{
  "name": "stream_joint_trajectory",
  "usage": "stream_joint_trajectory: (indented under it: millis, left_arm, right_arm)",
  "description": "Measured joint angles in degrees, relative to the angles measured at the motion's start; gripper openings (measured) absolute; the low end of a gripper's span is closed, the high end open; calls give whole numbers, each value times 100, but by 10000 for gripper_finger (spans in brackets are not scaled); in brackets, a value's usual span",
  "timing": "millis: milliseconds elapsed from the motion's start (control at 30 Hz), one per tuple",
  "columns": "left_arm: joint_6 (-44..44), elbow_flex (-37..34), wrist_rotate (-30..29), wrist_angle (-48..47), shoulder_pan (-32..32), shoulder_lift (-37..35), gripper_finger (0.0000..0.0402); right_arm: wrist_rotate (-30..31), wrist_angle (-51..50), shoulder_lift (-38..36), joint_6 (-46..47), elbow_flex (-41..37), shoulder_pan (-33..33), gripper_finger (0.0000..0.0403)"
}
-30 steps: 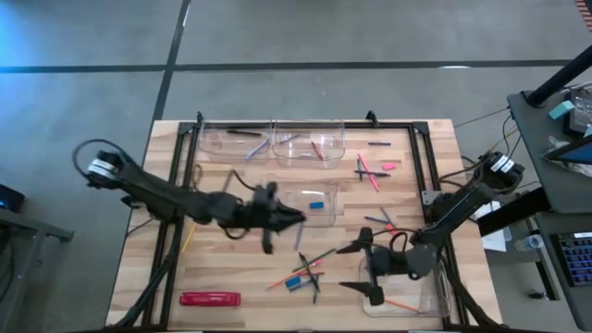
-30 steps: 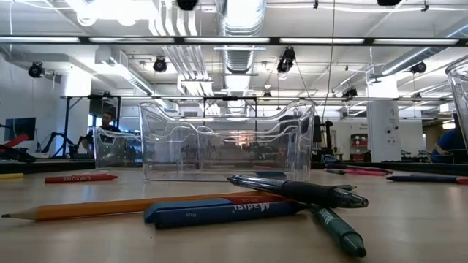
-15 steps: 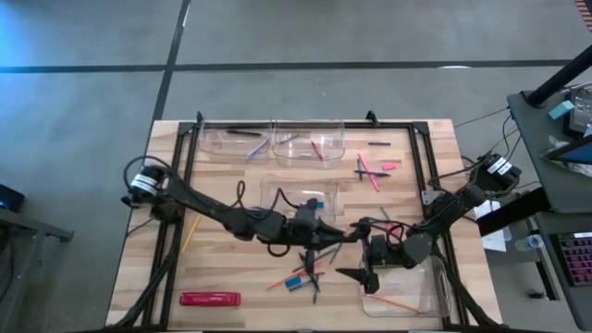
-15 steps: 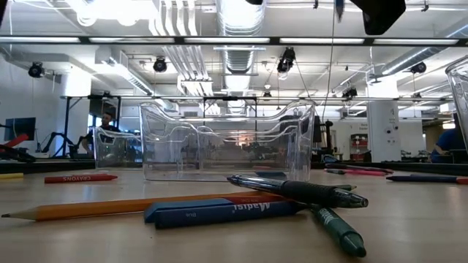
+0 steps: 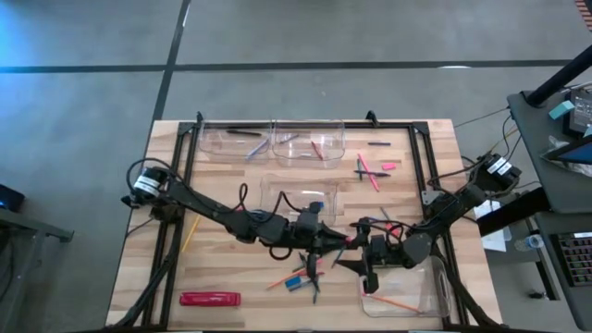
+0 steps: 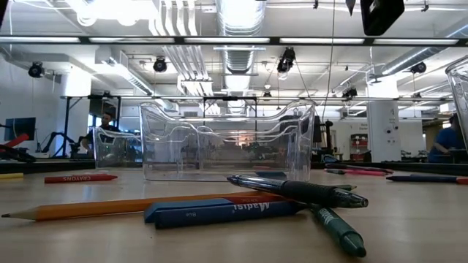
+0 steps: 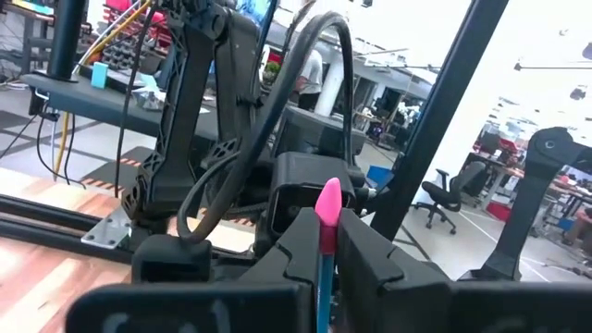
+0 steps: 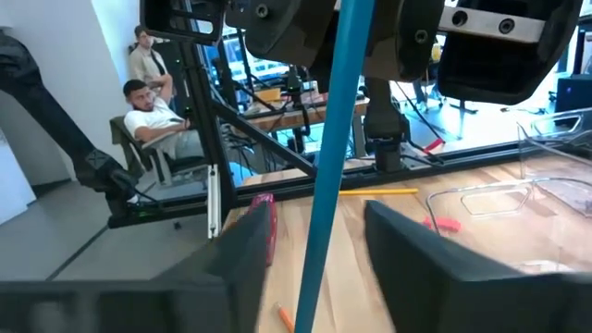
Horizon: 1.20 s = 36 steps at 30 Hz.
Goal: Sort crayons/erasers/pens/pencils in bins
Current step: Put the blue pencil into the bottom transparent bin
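My left gripper (image 5: 329, 248) reaches from the table's left to the middle and is shut on a blue pencil (image 8: 326, 176) with a pink eraser tip (image 7: 328, 198). My right gripper (image 5: 352, 255) faces it from the right. It is open, one finger (image 8: 248, 250) on each side of the pencil, with a gap on both sides. Four clear bins stand on the table: two at the far edge (image 5: 236, 144) (image 5: 310, 146), one in the middle (image 5: 298, 198) and one near right (image 5: 409, 294). Loose pens, pencils and crayons (image 5: 303, 274) lie flat just below the grippers. My left gripper pinches the pencil's shaft just behind the pink eraser (image 7: 323, 248) between its two fingers. The fingers come from the table's left and lie across the pencil. The eraser end sticks up above the fingertips. The pencil is lifted clear of the table.
A long red flat pack (image 5: 210, 299) lies near left, and pink and dark sticks (image 5: 370, 170) far right. The low view shows an orange pencil (image 6: 139, 206), a blue crayon (image 6: 219, 212) and dark pens (image 6: 307, 193). A black frame (image 5: 185, 176) borders the table. People sit beyond it (image 8: 153, 106).
My left gripper has carried the pencil from in front of the middle bin toward the table's right and near edge, up to my right gripper. My right gripper has moved slightly toward the far edge, and its fingers have drawn closer together around the pencil.
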Motion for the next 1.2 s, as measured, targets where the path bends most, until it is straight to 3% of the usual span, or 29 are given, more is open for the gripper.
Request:
stream_joint_trajectory:
  millis: [233,400,533,633,733,967,1067,1200]
  left_arm:
    - [24,1,46,-22,-2,-3,13]
    - [92,1,30,-483,10,-216,73]
    - [432,34,-49,-1459,26,-916,142]
    - [571,33,-60,-1996,16,-1425,187]
    - [593,15,-61,-2539,-56,-1782,216]
    - [557,4,-59,-3059,-223,-1964,230]
    - [551,3,-59,-3082,-250,-1896,230]
    - [549,3,-59,-3077,-258,-1806,230]
  right_arm:
    - [12,-17,0,-98,0,0,23]
    - [-1,-74,-29,-38,0,46,20]
    - [-68,-514,-421,9,9,258,20]
    - [-63,-1599,-913,442,59,444,20]
    - [-341,-3515,-1470,1415,366,632,19]
    - [-1030,-7940,-1538,3825,1583,1253,19]
    - [-1519,-8905,-1227,4505,1941,1511,21]
    - [-1655,-9347,-766,4890,2237,1772,35]
